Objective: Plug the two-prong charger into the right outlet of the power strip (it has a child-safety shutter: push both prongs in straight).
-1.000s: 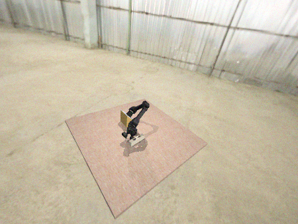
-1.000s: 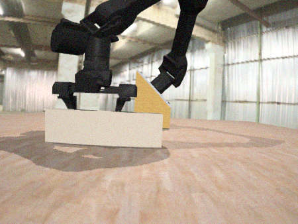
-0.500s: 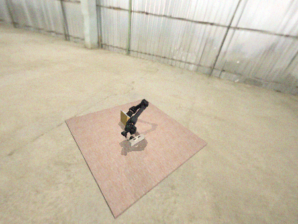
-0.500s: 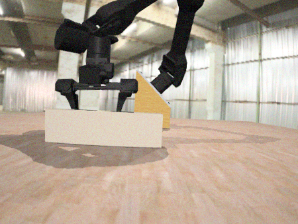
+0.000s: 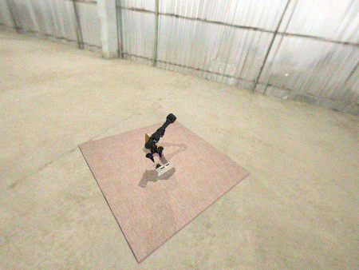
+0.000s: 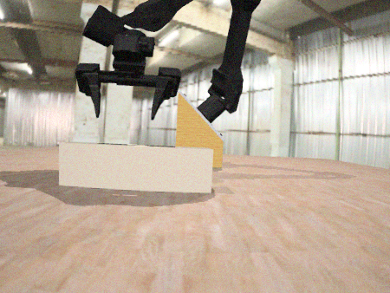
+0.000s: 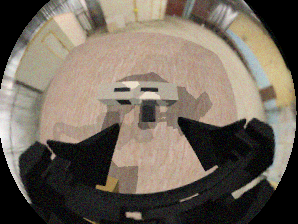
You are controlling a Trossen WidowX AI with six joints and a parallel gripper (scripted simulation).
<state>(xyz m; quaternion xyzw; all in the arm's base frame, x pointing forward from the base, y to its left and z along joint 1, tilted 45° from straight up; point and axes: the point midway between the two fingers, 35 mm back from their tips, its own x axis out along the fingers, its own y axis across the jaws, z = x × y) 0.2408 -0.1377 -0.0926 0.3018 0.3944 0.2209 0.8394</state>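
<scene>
Jaws (image 5: 156, 158) (image 6: 125, 118): spread, holding nothing, above the worktop (image 5: 132, 208) (image 6: 243, 225) (image 7: 150, 165). Charger, apparently the dark block (image 5: 158, 165) (image 7: 148, 112): below the jaws, beside the power strip (image 5: 165, 171) (image 6: 134, 166) (image 7: 106, 93). Step, judged: pre-grasp. Next: centre, descend, pinch squarely.

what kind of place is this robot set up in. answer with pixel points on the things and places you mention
Probably a warehouse or disused industrial hall: corrugated metal walls (image 5: 215, 36) (image 6: 316, 100), a bare concrete-like floor (image 5: 48, 100) and a pale pillar (image 5: 107, 29) (image 6: 281, 104) show it.

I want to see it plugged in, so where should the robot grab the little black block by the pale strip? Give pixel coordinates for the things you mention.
Probably from above, pinching the black block (image 5: 158, 165) (image 7: 148, 112) by its two long sides. They look straight and free, while the pale strip (image 5: 166, 171) (image 6: 135, 168) (image 7: 108, 95) crowds one end.
</scene>
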